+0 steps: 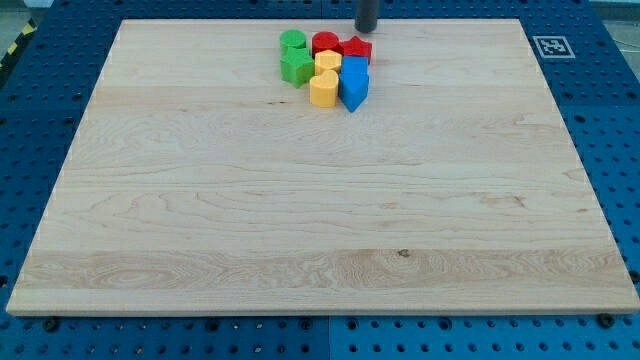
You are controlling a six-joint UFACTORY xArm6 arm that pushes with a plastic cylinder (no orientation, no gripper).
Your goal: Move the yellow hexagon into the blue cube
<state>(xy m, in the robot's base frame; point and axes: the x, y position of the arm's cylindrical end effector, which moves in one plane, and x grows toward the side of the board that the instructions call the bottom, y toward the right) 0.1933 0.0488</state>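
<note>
Several blocks sit packed together near the view's top centre of the wooden board (320,220). A small yellow block (328,62), likely the hexagon, sits in the middle of the cluster and touches the blue cube (355,68) on its right. A second, rounder yellow block (323,90) lies just below it, next to a pointed blue block (354,93). My tip (366,31) is at the board's top edge, just above and right of the cluster and close to the red block (358,48). It does not touch the yellow blocks.
A green cylinder (293,40) and a green star-like block (296,67) form the cluster's left side. A red cylinder (325,42) sits at its top. A fiducial tag (549,46) lies off the board's top right corner, on blue perforated table.
</note>
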